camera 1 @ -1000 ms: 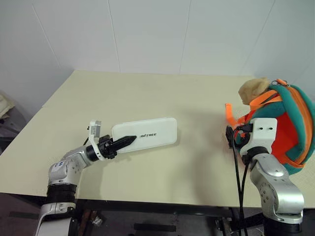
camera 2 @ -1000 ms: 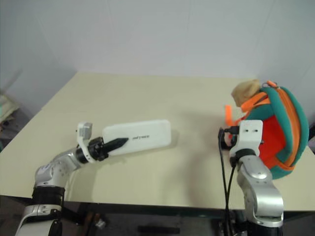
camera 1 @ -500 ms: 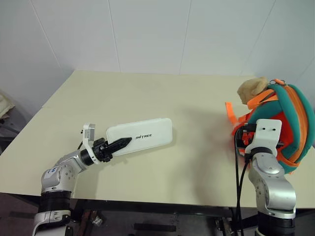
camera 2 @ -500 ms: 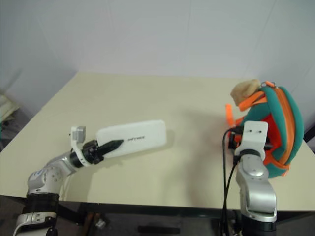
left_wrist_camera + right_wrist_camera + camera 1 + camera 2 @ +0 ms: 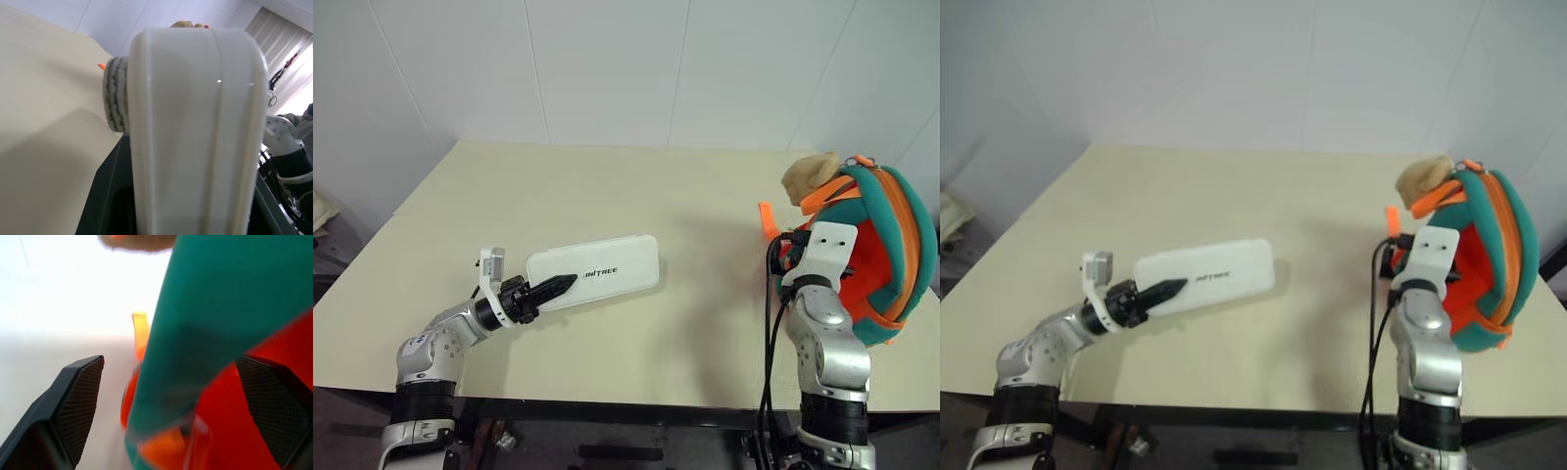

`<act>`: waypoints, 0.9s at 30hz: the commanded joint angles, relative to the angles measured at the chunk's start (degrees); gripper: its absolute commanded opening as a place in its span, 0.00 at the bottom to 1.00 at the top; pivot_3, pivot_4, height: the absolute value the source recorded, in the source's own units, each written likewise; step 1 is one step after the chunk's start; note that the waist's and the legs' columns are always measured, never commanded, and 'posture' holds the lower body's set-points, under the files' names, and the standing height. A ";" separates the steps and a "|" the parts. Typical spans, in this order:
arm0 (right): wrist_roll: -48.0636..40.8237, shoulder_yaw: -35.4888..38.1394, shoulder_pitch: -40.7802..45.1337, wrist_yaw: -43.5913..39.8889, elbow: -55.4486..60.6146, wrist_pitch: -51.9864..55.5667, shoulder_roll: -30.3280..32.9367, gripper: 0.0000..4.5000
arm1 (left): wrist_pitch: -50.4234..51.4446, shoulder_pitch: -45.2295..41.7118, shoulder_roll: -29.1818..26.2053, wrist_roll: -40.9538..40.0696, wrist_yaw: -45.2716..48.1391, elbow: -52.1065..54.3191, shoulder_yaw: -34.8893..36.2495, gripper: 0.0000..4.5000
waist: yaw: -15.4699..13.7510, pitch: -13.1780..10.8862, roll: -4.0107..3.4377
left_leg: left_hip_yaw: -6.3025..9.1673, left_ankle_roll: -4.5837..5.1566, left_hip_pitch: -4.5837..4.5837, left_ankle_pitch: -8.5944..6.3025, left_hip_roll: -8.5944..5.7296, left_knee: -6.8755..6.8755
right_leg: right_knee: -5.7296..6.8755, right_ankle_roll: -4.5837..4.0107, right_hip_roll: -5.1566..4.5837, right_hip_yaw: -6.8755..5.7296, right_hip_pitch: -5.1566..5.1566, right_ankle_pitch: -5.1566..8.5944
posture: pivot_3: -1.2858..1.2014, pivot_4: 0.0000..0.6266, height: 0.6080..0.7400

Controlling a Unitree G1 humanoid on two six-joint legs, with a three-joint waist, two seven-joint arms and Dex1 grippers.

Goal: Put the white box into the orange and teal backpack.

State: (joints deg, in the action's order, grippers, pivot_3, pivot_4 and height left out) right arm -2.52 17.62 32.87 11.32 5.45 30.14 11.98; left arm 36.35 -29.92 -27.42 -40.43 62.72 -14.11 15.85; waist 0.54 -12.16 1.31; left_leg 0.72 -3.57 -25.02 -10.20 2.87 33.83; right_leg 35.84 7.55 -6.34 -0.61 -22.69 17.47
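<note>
White box (image 5: 594, 273): flat, thin, rounded corners, dark lettering on top; held at its near-left end by the left claw (image 5: 554, 288), lower left of centre in the head views, its long axis running toward the right and slightly up-frame, tilted above the pale counter (image 5: 636, 191), on which its shadow falls. Left claw: black fingers clamped on the box's end; in the left wrist view the box (image 5: 195, 132) rises end-on from between them. Orange and teal backpack (image 5: 886, 255): far right of the frame, near the counter's right edge, upright, its orange interior facing left, teal trim round the rim, light-orange webbing straps across the top, a tan plush toy (image 5: 811, 174) at its upper left. Right claw (image 5: 176, 406): fingers spread wide to either side of the backpack's teal edge, close against the fabric; whether they touch it cannot be told.
</note>
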 commanded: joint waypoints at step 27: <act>-28.83 -6.60 11.25 -33.09 -2.35 0.13 1.77 0.01 | -5.96 -1.53 -9.24 0.28 1.35 -4.61 5.45 0.28 | 1.62 -0.03 -0.04 | -0.02 -0.04 0.05 0.04 0.13 -0.13 | 0.07 0.03 0.10 0.01 -0.06 -0.01 | 0.52 0.24 1.00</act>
State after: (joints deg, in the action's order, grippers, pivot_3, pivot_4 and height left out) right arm -25.86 11.67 41.20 -18.31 -2.07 26.41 13.20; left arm 32.13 -30.34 -35.36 -40.00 63.43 -18.28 19.30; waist 2.16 -12.19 1.26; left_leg 0.69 -3.62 -24.97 -10.17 3.00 33.69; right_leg 35.91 7.58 -6.24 -0.60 -22.76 17.46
